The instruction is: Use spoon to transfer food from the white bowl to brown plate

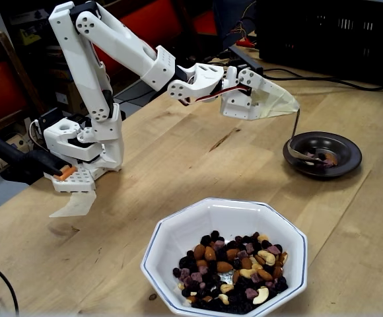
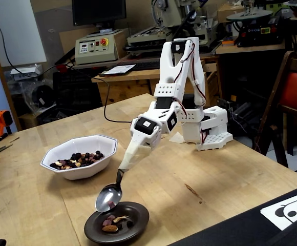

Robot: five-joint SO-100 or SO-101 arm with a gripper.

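1. Broadly, the pale wooden tabletop (image 1: 198, 158) carried everything, with the white jointed arm (image 1: 105, 59) reaching from its base toward the small saucer in both fixed views.
2. Nearer the camera in a fixed view sat the large white octagonal ceramic bowl (image 1: 178, 244) with a thin blue rim line, well apart from the saucer and holding most of the mixed nuts, raisins and dried fruit (image 1: 234, 274).
3. At the arm's end, the jaws (image 2: 129, 158) were wrapped in beige tape; how far they were closed I cannot tell, though the spoon's handle ran out from that wrap.
4. Below sat the small round dark brown glossy plate (image 2: 138, 221), with a few food pieces (image 2: 115, 222) lying in it.
5. Last, the shiny silver metal spoon (image 2: 109, 197) hung tilted over the plate's rim, its oval bowl looking empty.
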